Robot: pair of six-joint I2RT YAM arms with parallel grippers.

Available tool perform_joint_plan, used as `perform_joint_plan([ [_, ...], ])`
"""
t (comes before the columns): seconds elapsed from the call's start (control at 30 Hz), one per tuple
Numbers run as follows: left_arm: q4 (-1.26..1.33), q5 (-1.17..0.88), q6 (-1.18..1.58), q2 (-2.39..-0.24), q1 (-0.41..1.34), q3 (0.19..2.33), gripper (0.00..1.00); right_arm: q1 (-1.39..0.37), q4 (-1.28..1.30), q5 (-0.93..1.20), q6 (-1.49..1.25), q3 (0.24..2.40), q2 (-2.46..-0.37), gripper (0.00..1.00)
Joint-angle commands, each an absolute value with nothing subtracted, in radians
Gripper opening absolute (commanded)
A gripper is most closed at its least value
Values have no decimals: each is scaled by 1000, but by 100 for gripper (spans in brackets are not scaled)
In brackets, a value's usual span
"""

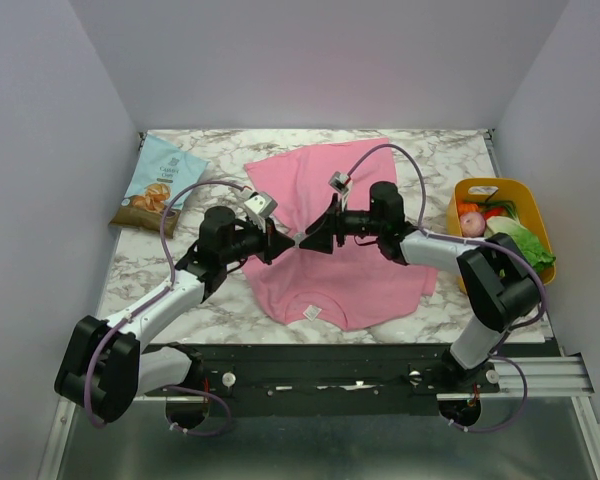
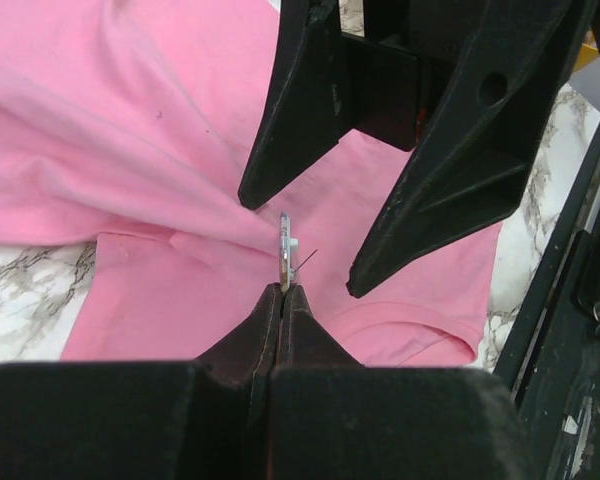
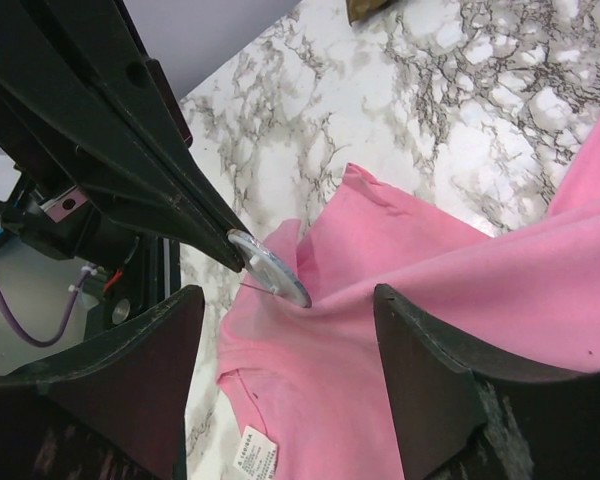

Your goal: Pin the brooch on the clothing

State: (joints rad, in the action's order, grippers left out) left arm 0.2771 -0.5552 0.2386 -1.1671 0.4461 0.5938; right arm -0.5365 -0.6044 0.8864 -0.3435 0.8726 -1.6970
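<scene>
- The left gripper [image 2: 283, 292] was fully shut on the lower edge of the brooch [image 3: 270, 270], holding the small disc on edge above the middle of the pink T-shirt [image 1: 370, 270].
- A fold of the shirt rose to the brooch; whether its thin pin had pierced the fabric could not be told.
- The right gripper [image 1: 306, 242] faced the left one, wide open, with one jaw on each side of the brooch and holding nothing.
- The shirt lay on the marble table [image 1: 220, 310], its white neck label [image 3: 250, 455] at the near edge.
</scene>
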Motion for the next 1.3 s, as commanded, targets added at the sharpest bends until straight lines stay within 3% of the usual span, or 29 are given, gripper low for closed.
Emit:
perform_joint_plan([
  [0.0,351,-617,270,-1157,434,578,0,-554,-624,934,-342,916,-1732,73],
  [0.23,365,-621,276,-1155,417,569,0,-561,-626,962,-342,916,-1746,65],
  [0.57,383,-646,285,-1160,397,557,0,-561,-617,971,-325,900,-1718,63],
  [1.27,417,-689,318,-1189,391,561,0,-563,-660,974,-357,905,-1740,36],
])
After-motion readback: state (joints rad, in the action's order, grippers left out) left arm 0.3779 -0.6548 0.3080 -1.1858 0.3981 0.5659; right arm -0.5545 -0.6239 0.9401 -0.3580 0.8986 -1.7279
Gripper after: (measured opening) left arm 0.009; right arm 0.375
